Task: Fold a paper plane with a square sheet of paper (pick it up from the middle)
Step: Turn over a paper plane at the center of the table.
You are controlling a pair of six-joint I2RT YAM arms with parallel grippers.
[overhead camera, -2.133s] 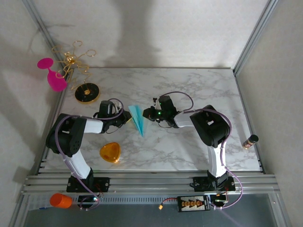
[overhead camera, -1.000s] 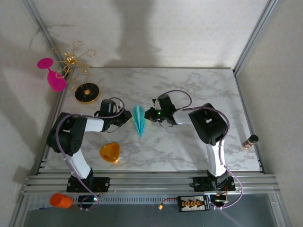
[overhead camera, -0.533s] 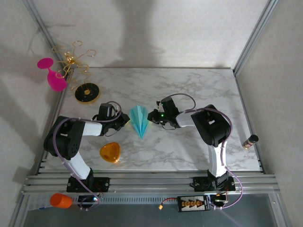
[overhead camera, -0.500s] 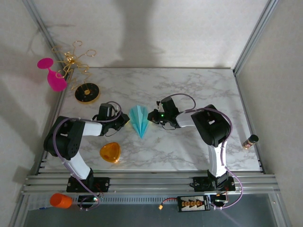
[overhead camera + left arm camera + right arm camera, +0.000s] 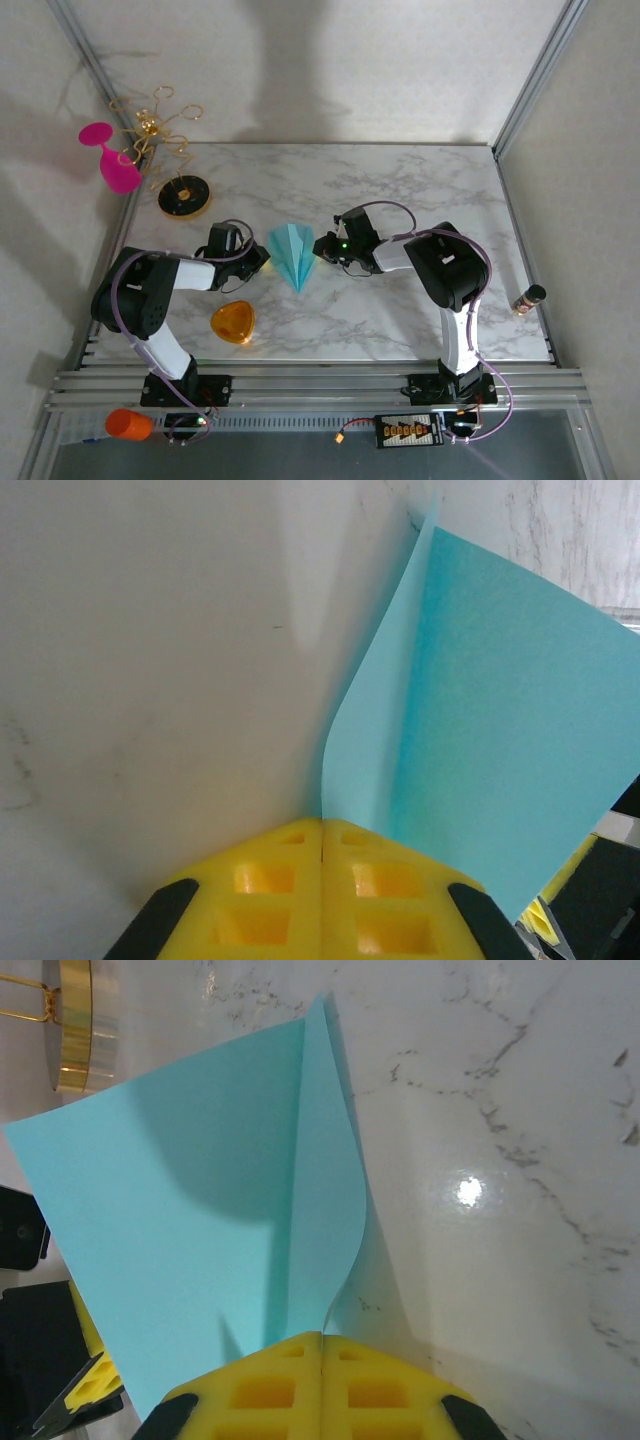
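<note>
**Two pinches on one slim teal-cyan paper plane (image 5: 292,255) with pointed nose and centre crease**

Lies in the middle of the white marble table (image 5: 420,190), between both arms. Runs with its long axis from far to near, nose toward the arm bases and wide tail toward the back wall. Spreads one wing to each side of the crease.

Left gripper (image 5: 262,258) at the outer edge of the left wing, right gripper (image 5: 320,248) at the outer edge of the right wing, both about equally close to the crease. Yellow fingers (image 5: 250,885) of the left one pressed fully together, with the thin paper edge running into the seam between them. Same on the right side: fingers (image 5: 380,1400) closed, paper curving up out of the seam. Looks like a light pinch on each wing.

Both arms low, elbows bent, forearms reaching inward toward each other, wrists close to the surface.

Probably a late shaping step. Needs an equal pull from both sides, across the long axis; otherwise risk of a slip, a tear, or a turning nose.
</note>
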